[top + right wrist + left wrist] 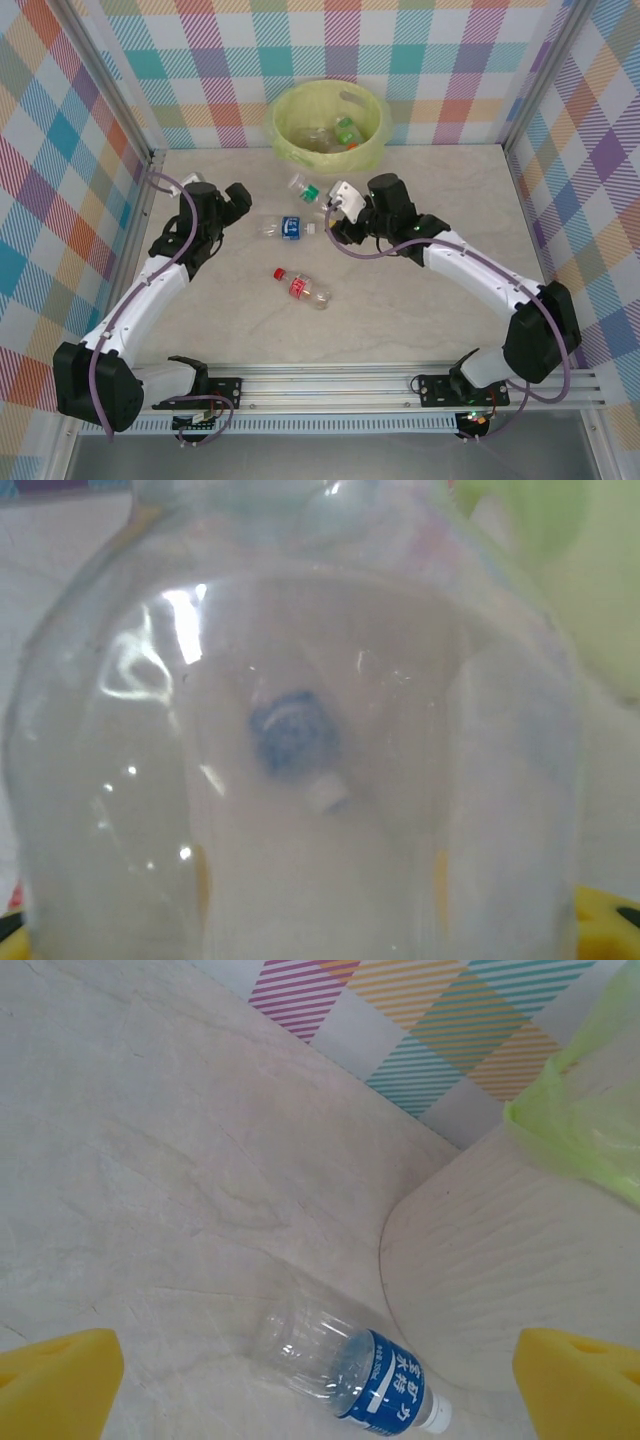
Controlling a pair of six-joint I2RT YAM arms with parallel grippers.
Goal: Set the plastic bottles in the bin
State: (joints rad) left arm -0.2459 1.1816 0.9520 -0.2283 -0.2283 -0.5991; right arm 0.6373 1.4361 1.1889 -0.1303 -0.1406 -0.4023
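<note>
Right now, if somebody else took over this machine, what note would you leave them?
Left end effector: open, holding nothing, near the blue-labelled bottle.
Right end effector: jaws around the green-labelled bottle, close to the bin; firm grip unclear.
Done: a few bottles lie in the bin.
Left: those two, plus the red-labelled bottle, all three outside the bin.

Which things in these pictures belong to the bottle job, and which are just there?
Job:
- bin
- bottles already inside it
- green-label bottle
- blue-label bottle
- red-label bottle

Just there:
- table
- checked walls
- metal rail
</note>
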